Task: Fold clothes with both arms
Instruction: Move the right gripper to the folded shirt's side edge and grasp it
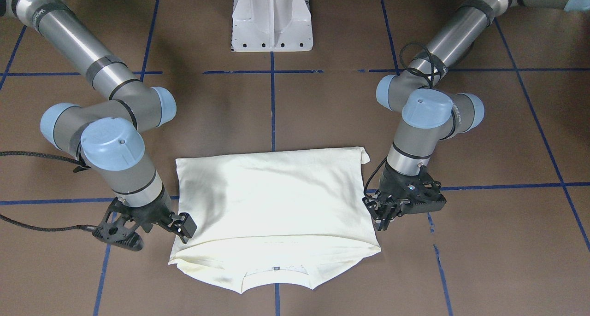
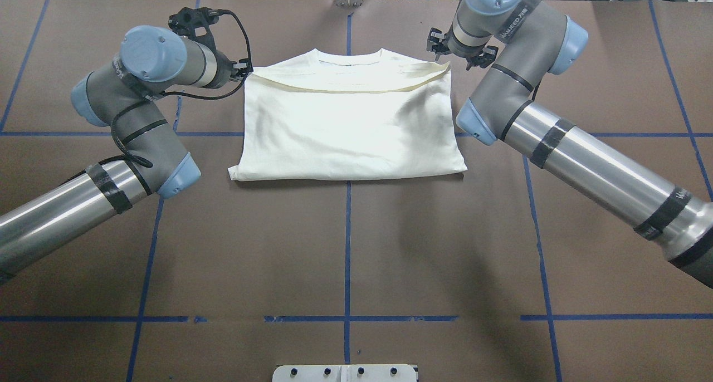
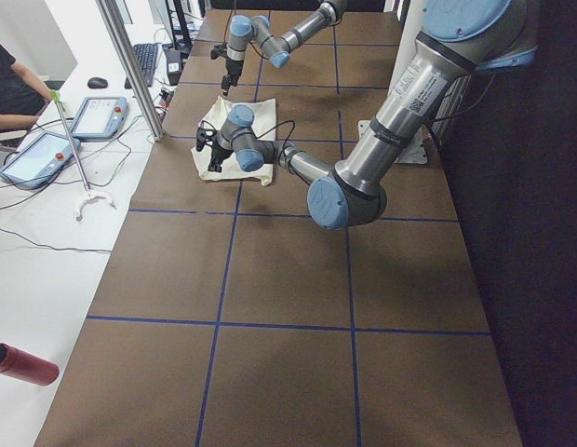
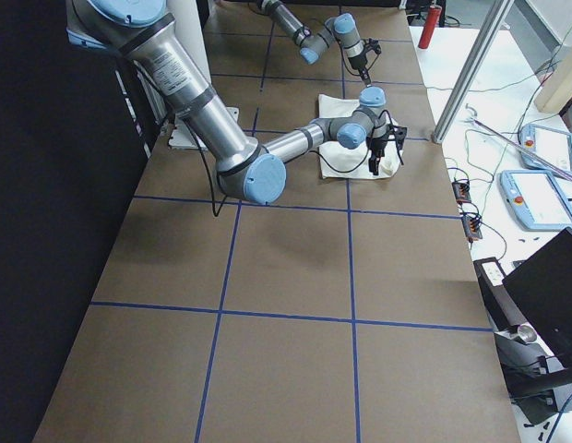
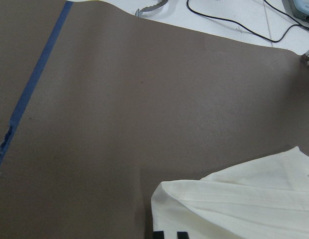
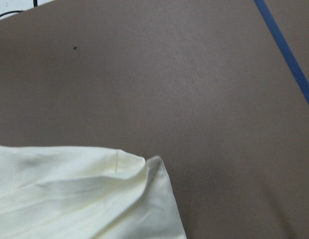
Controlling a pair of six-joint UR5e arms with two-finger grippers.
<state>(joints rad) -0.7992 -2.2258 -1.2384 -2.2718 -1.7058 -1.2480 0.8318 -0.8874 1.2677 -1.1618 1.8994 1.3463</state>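
Note:
The cream T-shirt [image 1: 276,201] [image 2: 345,126] lies plain side up, folded in half, with its collar at the table's far side from the robot. My left gripper [image 1: 381,224] is low at the corner of the folded-over layer [image 2: 244,70]. In the left wrist view two black fingertips [image 5: 169,235] sit close together on the shirt corner [image 5: 244,209]. My right gripper [image 1: 184,231] is at the opposite corner [image 2: 451,59]. Its wrist view shows the bunched corner [image 6: 70,194] running to the frame's bottom, fingers hidden. The left looks nearly shut; the right is wide open.
The white pedestal base [image 1: 272,26] stands at the robot's side of the brown table, which is marked with blue tape lines [image 2: 347,231]. Beyond the far edge is a white desk with tablets [image 3: 37,154] and cables. A red bottle [image 3: 23,363] lies there.

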